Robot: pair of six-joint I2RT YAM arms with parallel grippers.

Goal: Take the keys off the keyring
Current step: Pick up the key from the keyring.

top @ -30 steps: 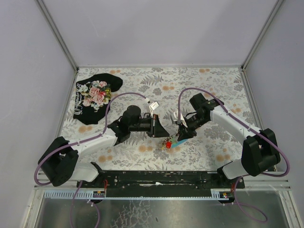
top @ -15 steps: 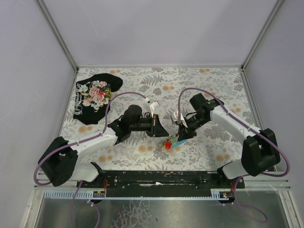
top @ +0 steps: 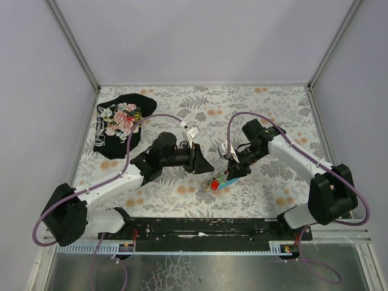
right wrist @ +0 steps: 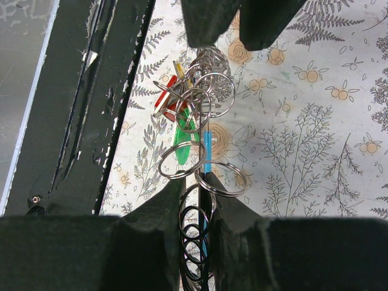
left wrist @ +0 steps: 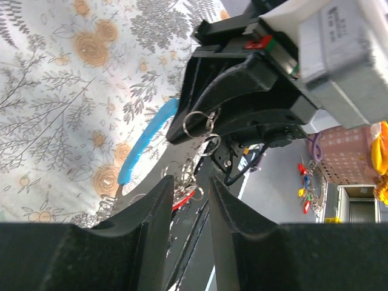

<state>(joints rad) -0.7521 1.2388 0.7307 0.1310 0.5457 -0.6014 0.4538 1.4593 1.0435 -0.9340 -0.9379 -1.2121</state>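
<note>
Between the two grippers, the keys (top: 214,182) hang in a bunch just above the table. In the right wrist view I see a red key (right wrist: 167,100) and a green key (right wrist: 182,145) among several silvery rings. My right gripper (right wrist: 200,182) is shut on the keyring (right wrist: 207,148), pinching its light-blue fob and a chain of rings. The fob (left wrist: 145,142) curves down to the cloth. My left gripper (left wrist: 188,188) is open just left of the bunch, with nothing between its fingers (left wrist: 151,212). Its fingers (right wrist: 209,24) stand right above the rings.
A black floral cloth (top: 121,124) lies at the far left of the table. The black base rail (top: 206,227) runs along the near edge, close below the keys. Grey walls close the table on three sides.
My left gripper has opened, and its arm has swung a little to the left. The right gripper and the bunch of keys have stayed in place.
</note>
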